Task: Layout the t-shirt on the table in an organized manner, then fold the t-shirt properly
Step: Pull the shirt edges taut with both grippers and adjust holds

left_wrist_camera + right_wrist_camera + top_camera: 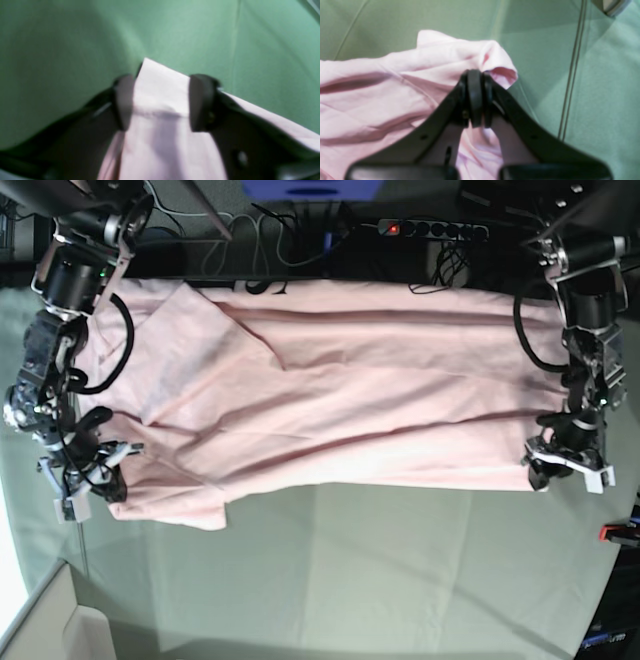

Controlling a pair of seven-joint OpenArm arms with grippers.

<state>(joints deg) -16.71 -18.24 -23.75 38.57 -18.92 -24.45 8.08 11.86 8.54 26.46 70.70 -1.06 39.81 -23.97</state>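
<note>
Left gripper (160, 102) stands with jaws parted either side of a corner of the t-shirt (162, 95); the pink fabric lies between the fingers (200, 102), and whether they press it cannot be told. Right gripper (475, 97) is fully closed, pinching a bunched fold of the garment near its rolled edge. In the base view the shirt lies spread lengthwise across the far half of the table (360, 570), wrinkled, one flap folded over near the right arm. Its near edge runs between the two grippers. Bare cloth-covered surface extends from that edge to the table's front. A red clamp (612, 531) sits at the table's edge beside the left arm.
</note>
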